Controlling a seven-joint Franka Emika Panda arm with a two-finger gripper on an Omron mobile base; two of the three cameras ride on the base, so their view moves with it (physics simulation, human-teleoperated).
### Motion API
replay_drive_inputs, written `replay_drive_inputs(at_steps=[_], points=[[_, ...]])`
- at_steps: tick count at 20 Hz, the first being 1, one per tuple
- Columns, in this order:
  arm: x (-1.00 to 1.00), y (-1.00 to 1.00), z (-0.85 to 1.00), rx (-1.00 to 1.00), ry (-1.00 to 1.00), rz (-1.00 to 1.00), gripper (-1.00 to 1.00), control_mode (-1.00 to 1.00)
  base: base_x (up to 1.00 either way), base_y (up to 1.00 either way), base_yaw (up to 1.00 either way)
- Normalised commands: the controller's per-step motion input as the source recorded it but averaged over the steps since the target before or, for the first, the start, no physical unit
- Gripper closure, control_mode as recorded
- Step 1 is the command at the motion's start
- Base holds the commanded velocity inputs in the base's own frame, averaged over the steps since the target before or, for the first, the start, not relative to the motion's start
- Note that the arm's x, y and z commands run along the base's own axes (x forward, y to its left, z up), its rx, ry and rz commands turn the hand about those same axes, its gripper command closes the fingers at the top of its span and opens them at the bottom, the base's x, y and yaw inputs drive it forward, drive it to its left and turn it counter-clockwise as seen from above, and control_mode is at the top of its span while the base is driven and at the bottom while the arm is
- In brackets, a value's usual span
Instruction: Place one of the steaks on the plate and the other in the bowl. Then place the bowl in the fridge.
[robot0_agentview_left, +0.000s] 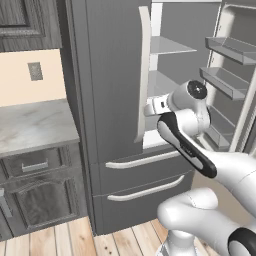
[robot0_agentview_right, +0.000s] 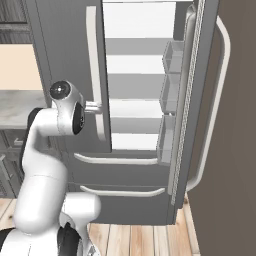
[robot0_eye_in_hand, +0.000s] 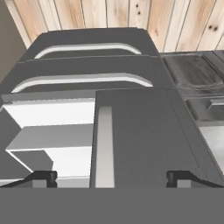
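Unlabelled fridge (robot0_agentview_left: 115, 100), pincer (robot0_eye_in_hand: 111, 177) wide apart

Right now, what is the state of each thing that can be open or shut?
fridge right door: open wide, white shelves showing.
fridge left door: shut.
upper fridge drawer: shut.
lower fridge drawer: shut.
counter drawer: shut.
gripper: open, holding nothing, in front of the left door.

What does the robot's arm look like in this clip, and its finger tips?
The arm is glossy white with rounded segments, a black band along one link and dark round joint caps. In the hand view the gripper shows two small dark, blocky finger tips. No cables visible.
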Motion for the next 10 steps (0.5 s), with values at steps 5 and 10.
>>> replay_drive_inputs(at_steps=[5, 10], points=[[0.43, 0.00, -0.18, 0.00, -0.01, 0.00, -1.00, -1.00, 0.00, 0.00, 0.00], [0.45, 0.00, -0.24, 0.00, -0.04, 0.00, -1.00, -1.00, 0.00, 0.00, 0.00]])
